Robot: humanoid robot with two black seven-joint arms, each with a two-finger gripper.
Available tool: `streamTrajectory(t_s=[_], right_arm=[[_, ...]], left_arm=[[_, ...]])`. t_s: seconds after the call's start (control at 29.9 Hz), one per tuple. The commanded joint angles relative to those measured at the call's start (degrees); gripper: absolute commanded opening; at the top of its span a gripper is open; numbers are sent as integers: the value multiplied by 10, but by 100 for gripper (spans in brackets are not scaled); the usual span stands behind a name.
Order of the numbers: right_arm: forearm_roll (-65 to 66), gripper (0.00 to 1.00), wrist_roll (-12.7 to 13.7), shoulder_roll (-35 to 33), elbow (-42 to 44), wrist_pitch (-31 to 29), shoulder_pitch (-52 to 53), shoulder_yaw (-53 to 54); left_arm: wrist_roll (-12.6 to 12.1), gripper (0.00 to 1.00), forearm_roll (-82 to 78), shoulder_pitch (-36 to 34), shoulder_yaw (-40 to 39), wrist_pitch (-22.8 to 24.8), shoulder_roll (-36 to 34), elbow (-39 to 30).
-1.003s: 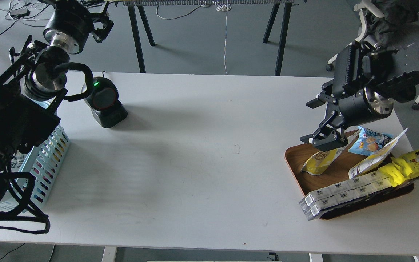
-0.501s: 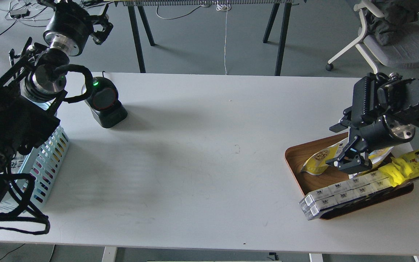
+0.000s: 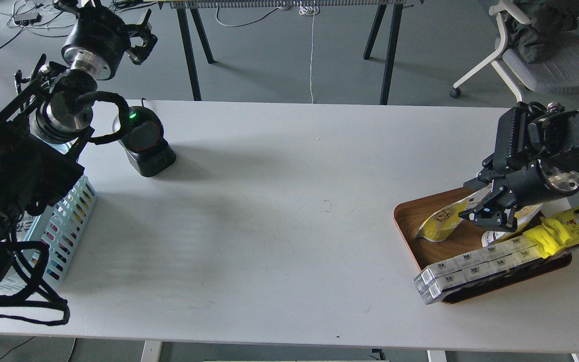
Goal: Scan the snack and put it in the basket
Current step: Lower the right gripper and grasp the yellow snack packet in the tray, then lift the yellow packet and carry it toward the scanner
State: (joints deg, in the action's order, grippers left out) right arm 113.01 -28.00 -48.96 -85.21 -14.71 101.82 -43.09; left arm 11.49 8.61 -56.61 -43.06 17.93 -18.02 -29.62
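Right gripper: lowered over the brown wooden tray at the right end of the white table. Fingers dark and parted in the head view; whether closed on anything cannot be told. Fingertips positioned at the right end of the snack, touching or just above it; contact cannot be confirmed.

Snack: yellow pouch with round tan pieces printed on the front, lying tilted in the left half of the tray, lower end toward the tray's left rim, upper end under the right gripper.

Other tray contents: a white-backed pouch partly hidden behind the gripper; a row of small white cartons along the near rim, overhanging the tray's front left corner; a bright yellow packet with a cartoon face at the right end, resting on the cartons.

Left gripper: raised beyond the table's far left corner, well apart from the tray. Fingers seen small and dark; state cannot be told.

Basket: light blue, slotted sides, at the left table edge, largely covered by the left arm.

Black scanner: on the table just right of the basket, green light lit on top.
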Motion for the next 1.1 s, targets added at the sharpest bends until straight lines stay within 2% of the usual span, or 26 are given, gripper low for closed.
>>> streamTrajectory(t_s=[0.0, 0.47, 0.74, 0.97, 1.07], right_arm=[[-1, 53, 0, 6, 20, 0, -7, 2], [-1, 34, 0, 20, 27, 0, -29, 5], [-1, 12, 0, 22, 35, 7, -28, 6], [-2, 1, 0, 34, 44, 22, -26, 9], [-6, 0, 0, 35, 51, 37, -28, 16]], left_arm=[[-1, 100, 0, 0, 0, 0, 0, 0], [-1, 100, 0, 3, -1, 0, -2, 1], [-1, 100, 0, 3, -1, 0, -4, 1], [0, 100, 1, 3, -1, 0, -10, 1], [0, 100, 1, 4, -1, 0, -10, 1]])
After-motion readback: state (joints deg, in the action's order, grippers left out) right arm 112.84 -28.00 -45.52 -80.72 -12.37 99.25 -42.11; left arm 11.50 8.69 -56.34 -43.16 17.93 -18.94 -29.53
